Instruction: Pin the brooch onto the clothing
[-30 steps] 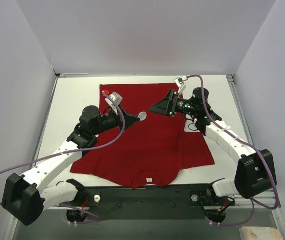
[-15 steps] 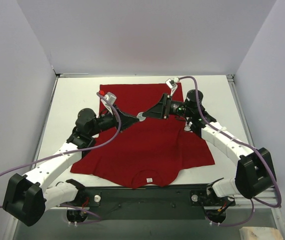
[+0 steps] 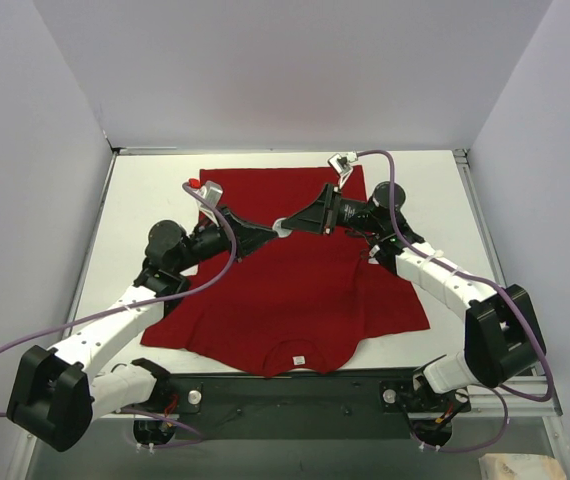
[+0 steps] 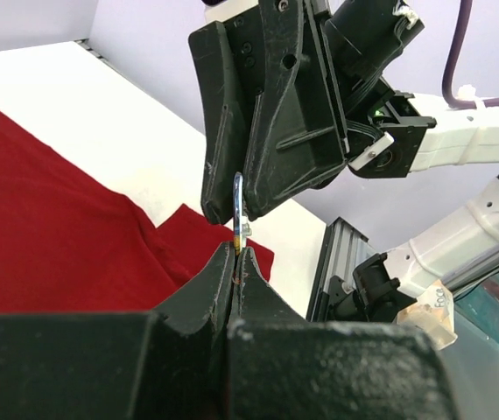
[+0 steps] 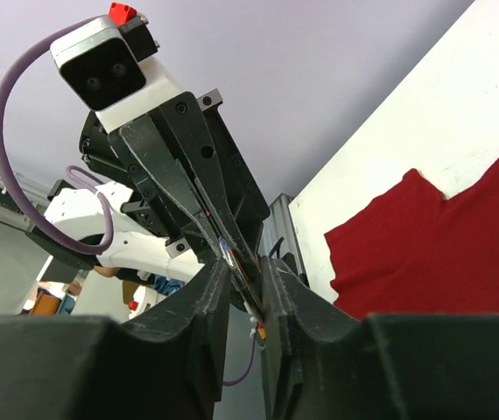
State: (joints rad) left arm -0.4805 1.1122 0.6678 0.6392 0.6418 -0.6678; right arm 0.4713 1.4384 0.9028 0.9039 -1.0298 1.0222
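Above the shirt, toward the far edge, the left gripper stays clenched on the brooch. The right gripper has closed in and straddles it; whether it grips is unclear.

The tiny silvery brooch stood up on its edge, pinched in my left claw, above the big red shirt spread out.

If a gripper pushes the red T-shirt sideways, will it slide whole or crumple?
Probably crumple: the T-shirt lies limp and flat, with soft creases at its edge in the left wrist view. It looks thin, so a pinch would likely lift only a fold.
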